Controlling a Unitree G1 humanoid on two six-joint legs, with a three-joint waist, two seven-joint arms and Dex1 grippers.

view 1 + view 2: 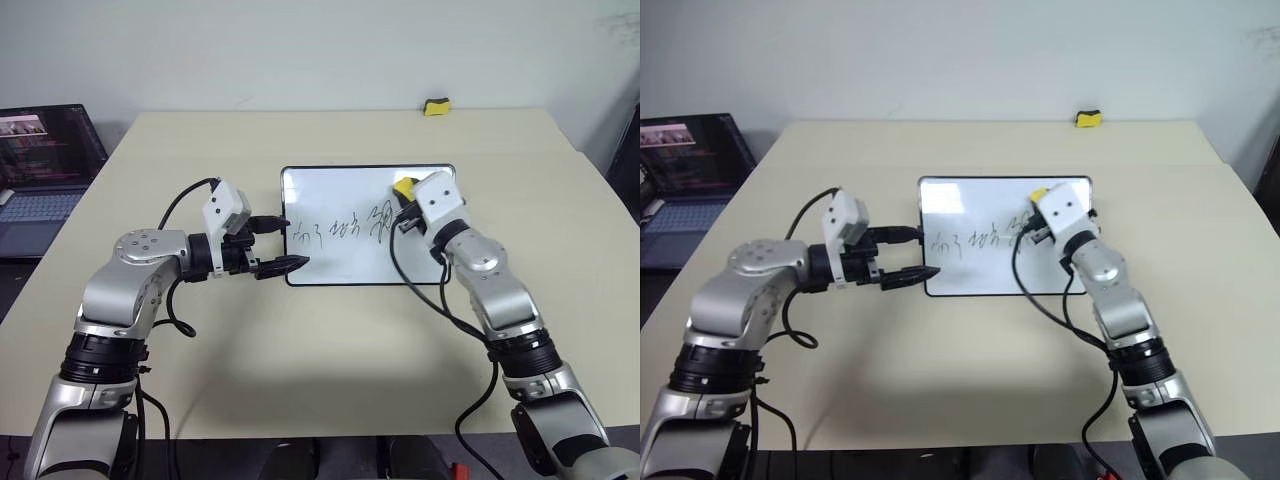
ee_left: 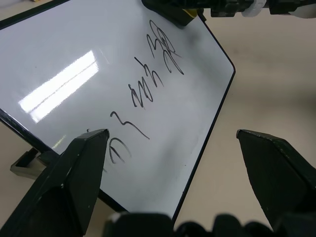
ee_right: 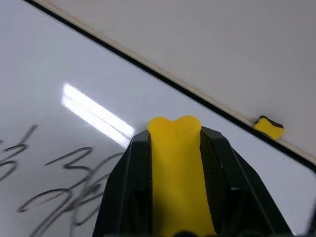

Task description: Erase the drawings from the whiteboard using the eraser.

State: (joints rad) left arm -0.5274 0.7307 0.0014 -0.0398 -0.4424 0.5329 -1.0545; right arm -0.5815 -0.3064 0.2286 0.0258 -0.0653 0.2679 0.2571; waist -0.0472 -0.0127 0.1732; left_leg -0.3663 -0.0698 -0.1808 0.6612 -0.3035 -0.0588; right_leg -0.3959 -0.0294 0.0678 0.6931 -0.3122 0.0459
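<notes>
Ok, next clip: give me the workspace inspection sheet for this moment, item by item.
Surface: beige table, bare apart from the items below.
Job's things: whiteboard propped up mid-table; drawings across it, not yet wiped; eraser held over the board's right part.
Clutter: second yellow-and-black block at the table's far edge.
Grippers: left gripper open at the board's left edge, fingers spread wide; right gripper shut on the eraser.
Cables: black cables loop along both forearms.
Surroundings: open laptop to the left of the table; pale wall behind.
</notes>
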